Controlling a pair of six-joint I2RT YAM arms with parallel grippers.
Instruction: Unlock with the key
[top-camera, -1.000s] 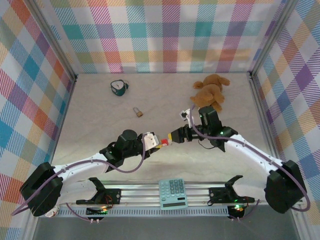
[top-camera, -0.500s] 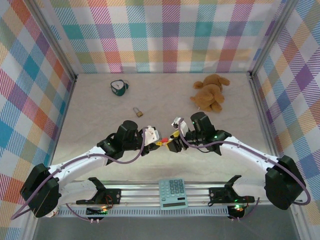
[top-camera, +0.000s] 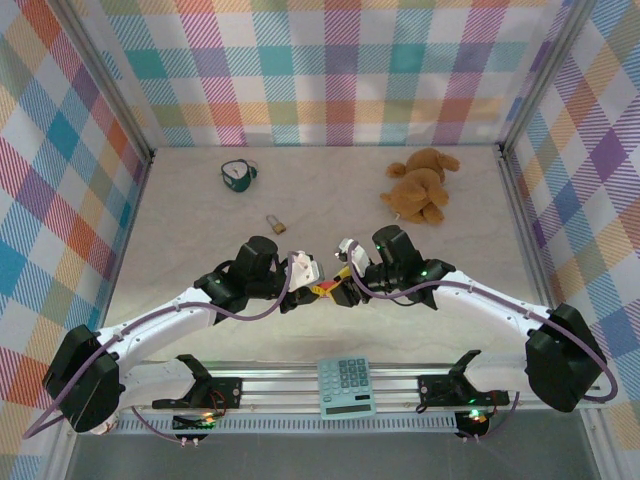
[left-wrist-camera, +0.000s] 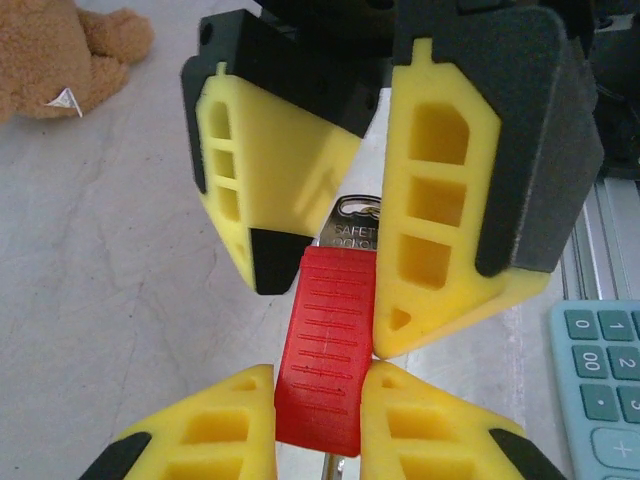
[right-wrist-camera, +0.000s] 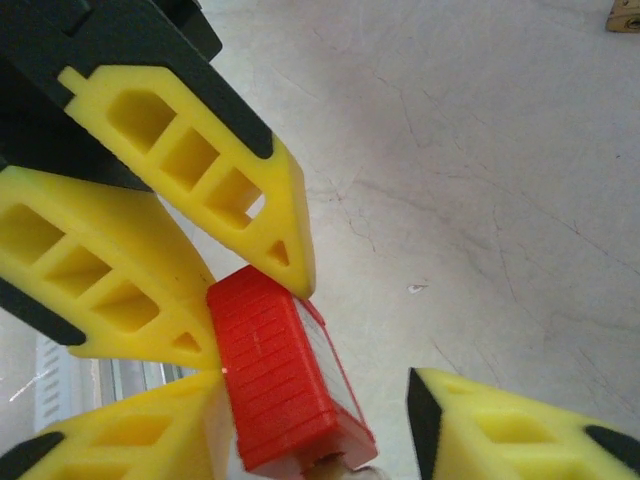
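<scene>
Plaid walls (top-camera: 340, 70) box in a pale table (top-camera: 200, 240). Near its middle, the left gripper (left-wrist-camera: 318, 378) is clamped on the body of the red padlock (left-wrist-camera: 325, 330) and holds it out toward the right gripper (right-wrist-camera: 315, 385). The key (left-wrist-camera: 356, 225) sticks out of the padlock's end facing the right gripper, its head between that gripper's fingers. Those fingers stand apart: one touches the padlock's side, the other is clear of it. A teddy bear (top-camera: 420, 185) lies far right. A brass padlock (top-camera: 275, 224) lies beyond the left gripper, and a calculator (top-camera: 346, 386) sits at the near edge.
</scene>
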